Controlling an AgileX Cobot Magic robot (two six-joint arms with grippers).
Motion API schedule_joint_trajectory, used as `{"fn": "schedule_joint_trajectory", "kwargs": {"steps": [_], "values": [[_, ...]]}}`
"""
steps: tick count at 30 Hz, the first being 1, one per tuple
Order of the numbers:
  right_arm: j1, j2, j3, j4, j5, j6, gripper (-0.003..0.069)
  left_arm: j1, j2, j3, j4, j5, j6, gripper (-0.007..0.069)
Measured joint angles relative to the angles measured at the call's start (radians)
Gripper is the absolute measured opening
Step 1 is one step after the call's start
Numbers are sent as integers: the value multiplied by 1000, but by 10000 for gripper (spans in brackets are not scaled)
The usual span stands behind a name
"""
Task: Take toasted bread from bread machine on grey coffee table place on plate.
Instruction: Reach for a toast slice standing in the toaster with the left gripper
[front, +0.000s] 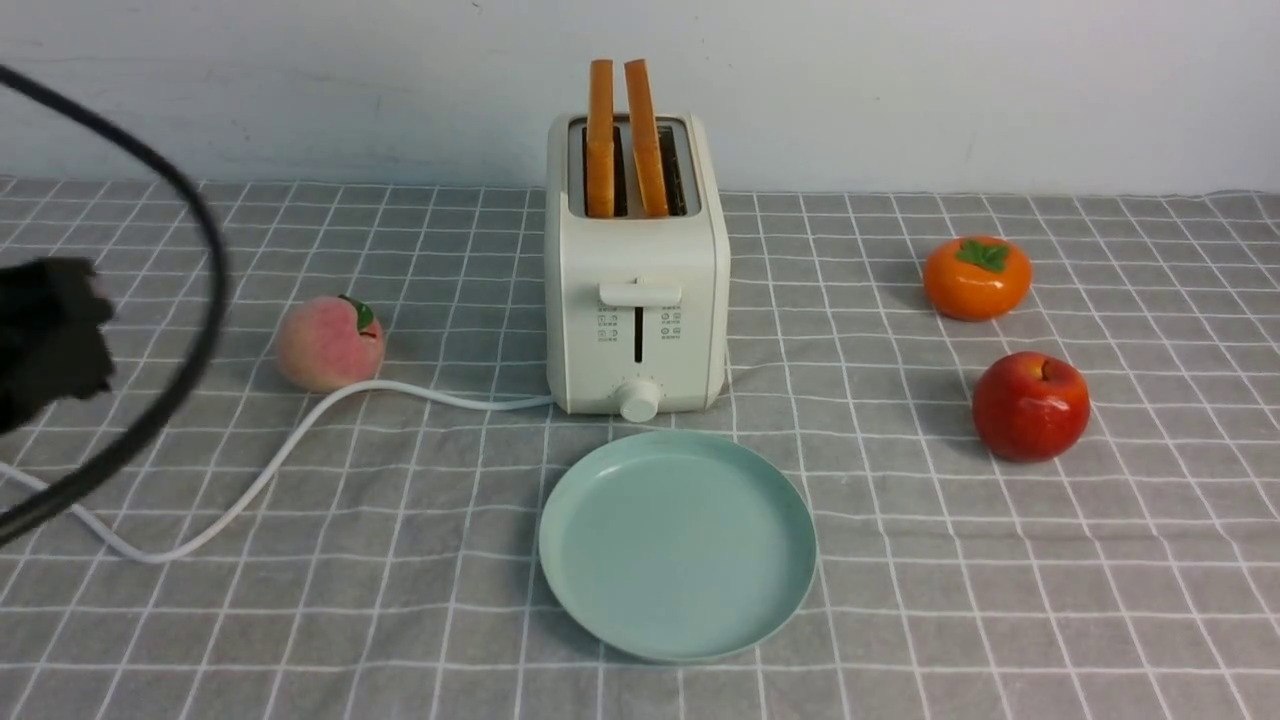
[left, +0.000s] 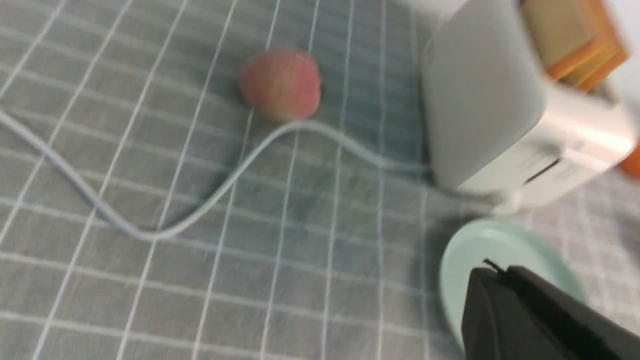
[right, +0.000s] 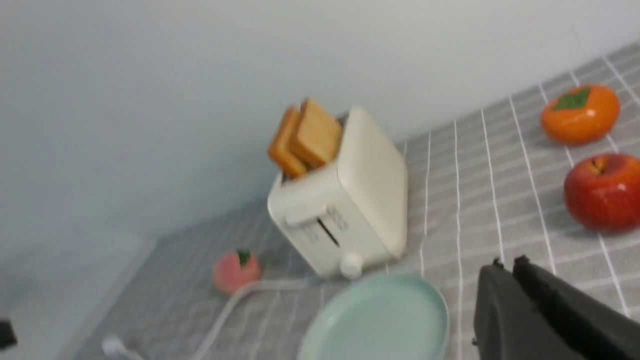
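Golden toasted bread (front: 600, 140) is seen slotted in the bread machine (front: 637, 270), left gripper (left: 492, 272) and right gripper (right: 507, 264) both pinched together.

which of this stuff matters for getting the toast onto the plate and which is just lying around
For the job: two golden-tan toasted bread slices, cream-white boxy toaster, round mint-green plate, grey grid-cloth table.
Just lying about: pink peach, orange persimmon, red apple.

The table (front: 1000, 560), under grey cloth with a white grid, carries the bread machine (front: 636, 300) at its middle, with the plate (front: 678, 545) just in front. A peach (front: 328, 343) and the white cord (front: 440, 397) lie on the left, a persimmon (front: 976, 278) and a red apple (front: 1030, 405) on the right.
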Motion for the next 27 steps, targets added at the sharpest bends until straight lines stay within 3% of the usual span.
{"fn": "schedule_joint_trajectory", "kwargs": {"steps": [3, 7, 13, 20, 24, 27], "values": [[0, 213, -152, -128, 243, -10, -13, 0, 186, -67, -103, 78, 120, -14], [0, 403, -261, -251, 420, -11, -2, -34, 325, -163, -193, 100, 249, -14], [0, 492, -279, -287, 444, -11, -1, -165, 520, -461, -172, 75, 256, -14], [0, 493, -280, -287, 440, -11, 1, -179, 779, -828, -158, 70, 239, -11], [0, 493, -280, -287, 434, -11, 1, -180, 912, -975, -174, 62, 240, 92], [0, 493, -280, -280, 425, -11, 3, -180, 989, -1034, -192, 30, 267, 240]]}}
